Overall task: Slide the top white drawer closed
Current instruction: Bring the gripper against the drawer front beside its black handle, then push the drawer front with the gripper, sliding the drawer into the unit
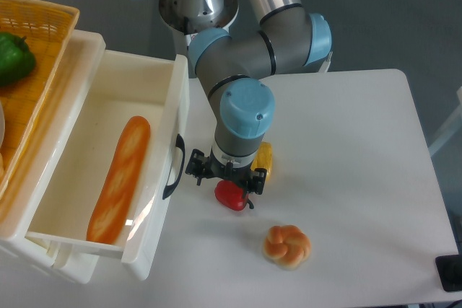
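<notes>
Camera view: arm poised just right of the open drawer's handle, push not yet made.

The top white drawer (101, 171) stands pulled well out at the left of the surface (361, 178), a long bread loaf (119, 178) lying inside it. The gripper (225, 177) hangs beside the black handle (174, 166), over a red pepper (231, 195); its jaws are apart. A good push would meet the drawer front squarely near the handle and run straight left along the drawer's length, staying clear of the pepper, the yellow piece (264, 156) and the bun (287, 244).
</notes>
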Robot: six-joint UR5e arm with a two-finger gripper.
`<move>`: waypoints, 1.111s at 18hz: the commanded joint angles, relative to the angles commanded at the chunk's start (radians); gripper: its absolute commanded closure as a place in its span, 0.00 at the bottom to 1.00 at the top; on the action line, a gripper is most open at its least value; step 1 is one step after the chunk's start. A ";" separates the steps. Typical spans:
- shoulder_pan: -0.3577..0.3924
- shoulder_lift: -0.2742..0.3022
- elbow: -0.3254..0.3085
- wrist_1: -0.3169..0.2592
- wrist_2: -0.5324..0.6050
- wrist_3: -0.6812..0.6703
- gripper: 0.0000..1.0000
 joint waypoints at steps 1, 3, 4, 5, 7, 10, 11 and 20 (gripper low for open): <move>-0.002 0.000 0.000 0.000 0.000 -0.003 0.00; -0.008 0.002 0.000 0.002 0.000 -0.014 0.00; -0.009 0.002 0.000 0.002 0.000 -0.014 0.00; -0.011 0.002 0.000 0.002 0.000 -0.014 0.00; -0.011 0.006 0.000 0.002 -0.009 -0.014 0.00; -0.012 0.008 0.000 0.000 -0.021 -0.014 0.00; -0.012 0.011 0.000 0.000 -0.023 -0.014 0.00; -0.040 0.021 -0.002 -0.015 -0.051 -0.015 0.00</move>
